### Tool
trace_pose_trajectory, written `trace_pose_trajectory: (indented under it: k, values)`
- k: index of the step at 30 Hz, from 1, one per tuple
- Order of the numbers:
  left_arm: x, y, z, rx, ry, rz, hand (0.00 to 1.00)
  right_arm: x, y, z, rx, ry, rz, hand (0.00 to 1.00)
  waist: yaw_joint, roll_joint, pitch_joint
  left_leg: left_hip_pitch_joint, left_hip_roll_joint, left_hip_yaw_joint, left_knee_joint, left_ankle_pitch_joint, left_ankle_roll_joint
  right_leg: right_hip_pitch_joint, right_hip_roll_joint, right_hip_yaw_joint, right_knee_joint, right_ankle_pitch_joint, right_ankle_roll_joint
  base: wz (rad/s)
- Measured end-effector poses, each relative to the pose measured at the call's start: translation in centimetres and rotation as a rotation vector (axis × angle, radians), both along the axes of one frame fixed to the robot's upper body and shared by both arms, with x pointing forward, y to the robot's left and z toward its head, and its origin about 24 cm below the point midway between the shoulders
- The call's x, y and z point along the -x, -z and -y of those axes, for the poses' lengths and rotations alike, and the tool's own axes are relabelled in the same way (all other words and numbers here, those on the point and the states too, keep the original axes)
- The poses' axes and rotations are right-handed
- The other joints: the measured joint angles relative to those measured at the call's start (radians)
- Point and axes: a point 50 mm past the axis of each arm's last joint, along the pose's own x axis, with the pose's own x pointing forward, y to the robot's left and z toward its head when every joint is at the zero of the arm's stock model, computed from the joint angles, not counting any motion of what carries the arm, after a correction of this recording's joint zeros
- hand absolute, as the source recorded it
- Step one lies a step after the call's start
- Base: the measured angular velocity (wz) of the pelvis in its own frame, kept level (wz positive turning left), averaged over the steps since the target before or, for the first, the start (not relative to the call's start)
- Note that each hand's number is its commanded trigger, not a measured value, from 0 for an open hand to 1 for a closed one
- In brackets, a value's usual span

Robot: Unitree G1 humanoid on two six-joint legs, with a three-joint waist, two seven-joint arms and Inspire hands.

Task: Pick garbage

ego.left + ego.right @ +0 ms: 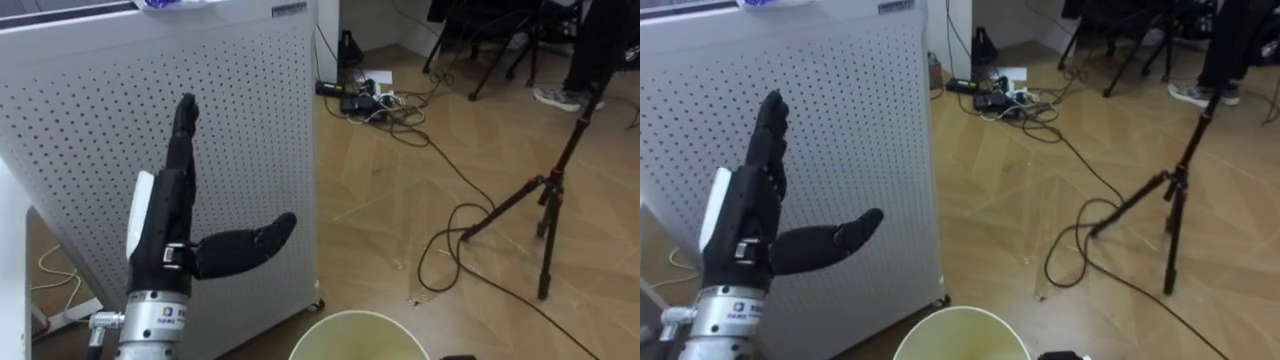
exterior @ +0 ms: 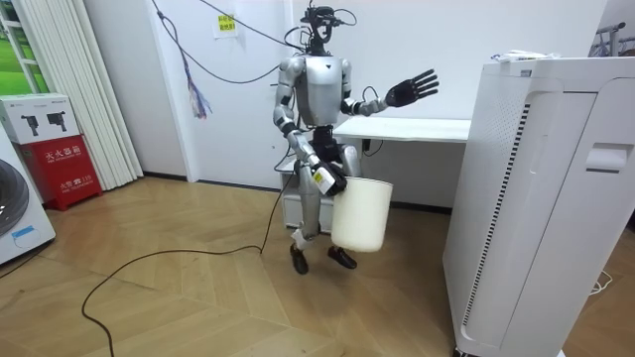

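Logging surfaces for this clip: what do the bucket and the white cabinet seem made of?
Bucket: smooth cream walls with a dull sheen, probably plastic. Cabinet: white panel with rows of small holes, painted sheet metal or plastic; unclear which.

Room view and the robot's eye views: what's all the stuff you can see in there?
Perforated cabinet: one, white, tall, right before the robot.
Crumpled litter: one piece, white and blue, on top of the cabinet.
Bucket: one, cream, hanging from the right hand.
Table: one, white, behind the robot.
Tripod: one, black and red, on the wood floor.
Cables and plugs: a tangle, black and white, on the floor past the cabinet.
Boxes: two, one red and one white, by the curtains.
Person's shoe: one, pale, far across the floor.
Left hand: black, open, raised before the cabinet.
Right hand: black, curled on the bucket's rim.
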Motion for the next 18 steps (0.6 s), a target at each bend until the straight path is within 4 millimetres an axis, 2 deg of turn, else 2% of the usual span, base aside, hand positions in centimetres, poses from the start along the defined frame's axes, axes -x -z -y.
trace_pose_trajectory:
  k: [1,2,3,4,5,6,7,8,9,10,12,14,18]
  values:
    - [-0.1,-0.2,0.0,0.002,-0.001,0.011,0.00,0.0,0.0,0.0,-0.001,0.001,0.000,1.00,-0.001,0.004,0.0028,0.007,0.001,-0.006,0.005,-0.009,0.001,-0.007,0.000,-0.001,0.026,0.018,-0.001,0.28]
    - [-0.2,-0.5,0.0,0.007,-0.009,0.032,0.00,0.0,0.0,0.0,-0.005,0.004,0.001,1.00,-0.005,0.017,0.0127,0.023,0.004,-0.033,0.007,-0.019,0.002,-0.018,0.008,-0.003,0.061,0.052,0.000,0.31]
    - [-0.3,-0.9,0.0,0.006,-0.023,0.058,0.00,-0.2,-0.1,-0.1,-0.006,-0.002,0.008,1.00,-0.008,0.034,0.0185,0.026,0.007,-0.078,0.006,-0.025,0.000,-0.034,0.034,-0.001,0.030,0.031,0.001,0.35]
    - [-0.4,-1.0,0.0,0.006,-0.031,0.068,0.00,-0.3,-0.2,-0.1,-0.006,-0.005,0.013,1.00,-0.009,0.042,0.0211,0.024,0.007,-0.100,0.005,-0.025,0.000,-0.048,0.045,0.002,0.000,0.014,-0.003,0.48]
    - [-0.5,-1.3,-0.1,0.006,-0.042,0.082,0.00,-0.4,-0.3,-0.1,-0.011,-0.013,0.019,1.00,-0.025,0.052,0.0236,0.022,0.006,-0.129,0.002,-0.024,-0.001,-0.070,0.066,0.005,-0.097,0.002,-0.004,0.59]
    - [-0.4,-1.4,-0.3,0.006,-0.050,0.088,0.00,-0.3,-0.3,-0.2,-0.014,-0.014,0.024,1.00,-0.040,0.051,0.0219,0.022,-0.004,-0.149,0.000,-0.025,-0.002,-0.080,0.073,0.008,-0.229,0.020,-0.006,0.63]
    - [-0.4,-1.4,-0.3,0.007,-0.057,0.091,0.00,-0.3,-0.3,-0.2,-0.014,-0.014,0.025,1.00,-0.045,0.049,0.0206,0.022,-0.012,-0.158,-0.001,-0.026,-0.005,-0.084,0.076,0.007,-0.268,0.072,-0.034,0.72]
    - [-0.2,-1.1,-0.3,0.006,-0.066,0.084,0.00,-0.1,-0.1,-0.1,-0.010,-0.007,0.018,1.00,-0.062,0.058,0.0068,0.025,-0.014,-0.182,-0.011,-0.029,-0.010,-0.069,0.079,0.005,-0.296,0.077,-0.040,0.43]
    - [-0.1,-1.4,-0.1,-0.013,-0.072,0.102,0.00,-0.2,-0.2,-0.1,-0.010,-0.008,0.022,1.00,-0.056,0.061,0.0014,0.037,-0.010,-0.191,-0.032,-0.023,-0.020,-0.052,0.090,0.001,-0.323,0.083,-0.048,0.37]
    - [-0.1,-1.6,0.0,-0.022,-0.073,0.112,0.00,-0.2,-0.2,-0.2,-0.012,-0.011,0.024,1.00,-0.058,0.060,0.0017,0.042,-0.008,-0.198,-0.040,-0.022,-0.022,-0.042,0.092,-0.008,-0.335,0.085,-0.051,0.13]
    - [0.1,-1.9,0.1,-0.044,-0.074,0.135,0.00,-0.2,-0.2,-0.2,-0.009,-0.022,0.022,1.00,-0.055,0.053,-0.0026,0.068,-0.004,-0.212,-0.074,-0.016,-0.031,-0.010,0.103,-0.019,-0.372,0.087,-0.055,0.13]
    - [0.2,-2.4,0.2,-0.083,-0.093,0.167,0.00,-0.2,-0.2,-0.2,-0.013,-0.031,0.022,1.00,-0.047,0.042,-0.0065,0.105,0.006,-0.222,-0.118,-0.009,-0.041,0.035,0.125,-0.029,-0.426,0.099,-0.060,0.00]
    - [0.4,-2.9,0.6,-0.151,-0.105,0.209,0.00,-0.2,-0.2,-0.3,-0.014,-0.026,0.023,1.00,-0.027,0.031,-0.0064,0.156,0.017,-0.237,-0.172,-0.005,-0.048,0.092,0.143,-0.040,-0.495,0.111,-0.064,-0.02]
